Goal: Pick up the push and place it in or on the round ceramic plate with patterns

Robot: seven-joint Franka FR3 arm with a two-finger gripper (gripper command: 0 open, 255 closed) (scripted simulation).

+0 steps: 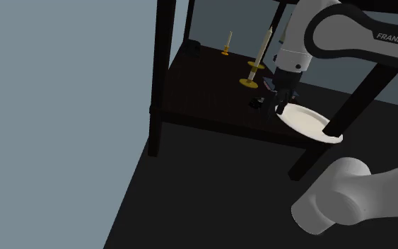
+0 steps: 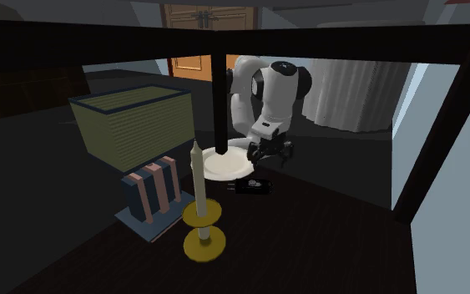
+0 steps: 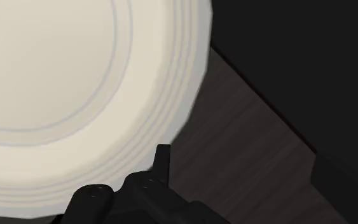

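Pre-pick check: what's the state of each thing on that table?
Black push: lying on the dark table beside the plate, not on it.
Cream plate: flat on the table, nothing seen on it.
Tall candle: upright in its yellow holder, no flame.
Hand: above the table by the plate's rim.

White arm folded over, gripper pointing down.
The arm [image 1: 335,27] arches in from the stand's side and bends sharply at the wrist, so the black gripper [image 1: 282,105] hangs upright and low above the table [image 1: 204,92], over the edge nearest the stand.
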